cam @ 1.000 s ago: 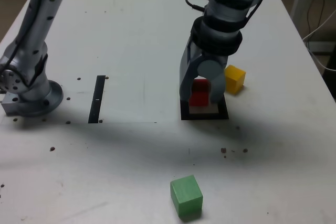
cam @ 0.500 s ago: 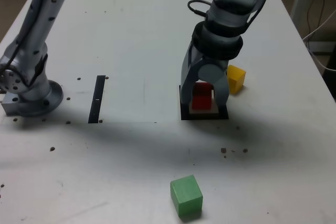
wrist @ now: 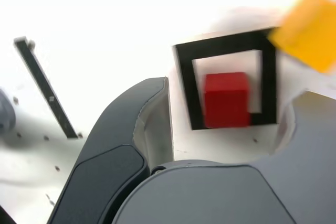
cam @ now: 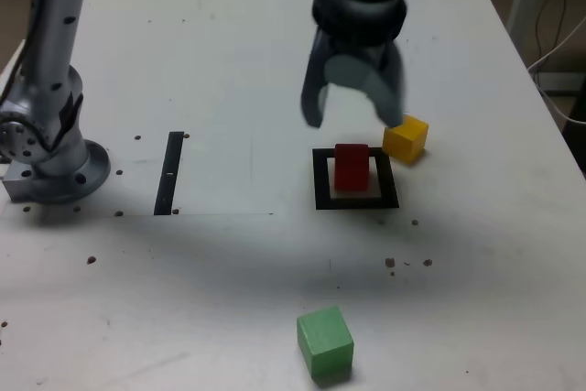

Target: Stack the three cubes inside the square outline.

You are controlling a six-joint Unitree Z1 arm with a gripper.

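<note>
The red cube [cam: 351, 168] [wrist: 226, 99] stands alone inside the black square outline [cam: 321, 179] [wrist: 186, 85]. Above it and clear of it hangs my gripper [cam: 353, 114], open, with nothing between its fingers. The yellow cube [cam: 406, 139] [wrist: 308, 31] rests on the table just past the outline's far corner on the exterior view's right. The green cube [cam: 325, 343] lies near the front edge of the table, well apart from the outline.
A thin black strip [cam: 169, 172] [wrist: 44, 86] lies flat on the exterior view's left of the outline. The arm's grey base [cam: 50, 167] sits at the table's left side. Small dark specks dot the white table [cam: 229, 70].
My gripper let go of the red cube, opened, and rose up and back from the outline. The red cube stays inside the square.
</note>
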